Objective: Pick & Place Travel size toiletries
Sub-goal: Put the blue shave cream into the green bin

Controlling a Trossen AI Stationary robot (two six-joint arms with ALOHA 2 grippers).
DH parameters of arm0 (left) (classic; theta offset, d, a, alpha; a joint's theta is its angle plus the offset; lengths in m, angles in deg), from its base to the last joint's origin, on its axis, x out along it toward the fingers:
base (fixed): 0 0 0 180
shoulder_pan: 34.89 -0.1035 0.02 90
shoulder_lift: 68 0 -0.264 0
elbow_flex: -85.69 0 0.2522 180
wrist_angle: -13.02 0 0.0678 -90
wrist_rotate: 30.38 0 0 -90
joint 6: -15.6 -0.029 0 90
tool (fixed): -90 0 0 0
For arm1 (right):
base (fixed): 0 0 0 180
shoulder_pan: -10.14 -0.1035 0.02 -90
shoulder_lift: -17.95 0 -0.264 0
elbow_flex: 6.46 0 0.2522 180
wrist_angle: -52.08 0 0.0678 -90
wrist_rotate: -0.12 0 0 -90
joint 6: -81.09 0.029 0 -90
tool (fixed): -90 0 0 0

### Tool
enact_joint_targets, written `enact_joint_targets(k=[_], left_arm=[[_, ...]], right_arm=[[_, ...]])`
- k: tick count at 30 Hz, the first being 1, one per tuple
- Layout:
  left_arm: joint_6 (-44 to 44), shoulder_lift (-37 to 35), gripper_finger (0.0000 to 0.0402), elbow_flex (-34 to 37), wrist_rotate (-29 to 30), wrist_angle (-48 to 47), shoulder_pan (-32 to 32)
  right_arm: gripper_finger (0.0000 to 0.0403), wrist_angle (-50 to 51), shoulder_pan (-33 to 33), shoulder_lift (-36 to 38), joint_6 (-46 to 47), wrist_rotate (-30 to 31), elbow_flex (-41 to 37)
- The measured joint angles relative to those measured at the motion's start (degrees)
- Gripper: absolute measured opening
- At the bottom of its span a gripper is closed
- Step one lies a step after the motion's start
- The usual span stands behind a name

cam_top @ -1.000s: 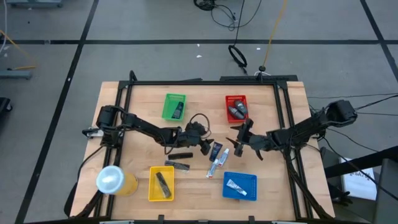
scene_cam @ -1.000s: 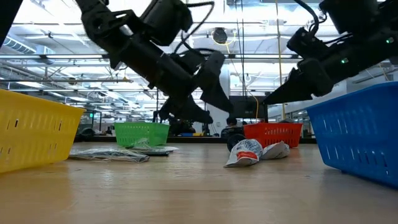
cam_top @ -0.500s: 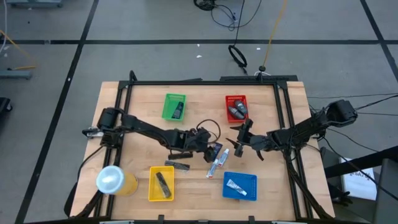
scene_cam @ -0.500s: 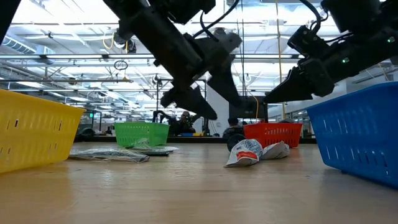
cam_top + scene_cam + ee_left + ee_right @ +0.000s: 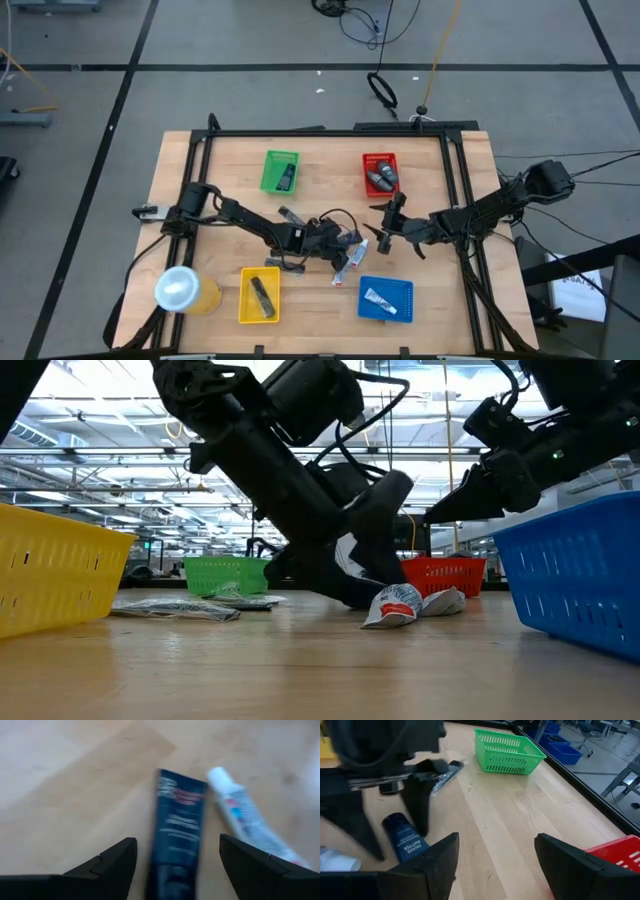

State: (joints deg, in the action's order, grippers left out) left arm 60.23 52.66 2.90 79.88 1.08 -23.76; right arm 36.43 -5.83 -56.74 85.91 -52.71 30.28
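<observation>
A dark blue tube lies flat on the wooden table, with a white tube beside it. My left gripper is open and low over the dark blue tube, one finger on each side and no touch showing. In the high view it is at the table's middle, and more white tubes lie just nearer. Dark oblong pieces lie to the left. My right gripper is open and hangs raised to the right of them.
There are four baskets: green and red toward the far side, yellow and blue toward the near side, each holding an item. A yellow cup with a whitish lid stands at the near left corner. A dark frame rims the table.
My left gripper has moved toward the table's near edge and come down from well above the table to just over the dark blue tube, staying open. A dark piece that the arm covered now shows to its left. The right arm kept still.
</observation>
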Motion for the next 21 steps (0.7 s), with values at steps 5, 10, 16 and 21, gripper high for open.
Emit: enact_joint_targets(k=[5, 10, 16, 21], left_arm=[[-4.91, -0.50, 0.0239, 0.09, 4.32, -4.32, -0.48], [-10.08, -0.81, 0.0150, 0.09, 4.18, -6.88, -1.53], [-10.95, -7.50, 0.0113, 0.38, 5.04, -18.80, -2.32], [-6.45, -19.43, 0.0113, 0.24, 10.98, -37.88, -4.48]], right_arm=[[0.0251, -0.37, -0.29, 0.00, -1.01, 0.04, 0.00], [0.0251, -0.36, -0.29, 0.01, -1.03, 0.05, 0.00], [0.0251, -0.33, -0.29, 0.02, -1.05, 0.07, 0.00], [0.0251, 0.20, -0.27, 0.02, -1.05, 0.07, 0.00]])
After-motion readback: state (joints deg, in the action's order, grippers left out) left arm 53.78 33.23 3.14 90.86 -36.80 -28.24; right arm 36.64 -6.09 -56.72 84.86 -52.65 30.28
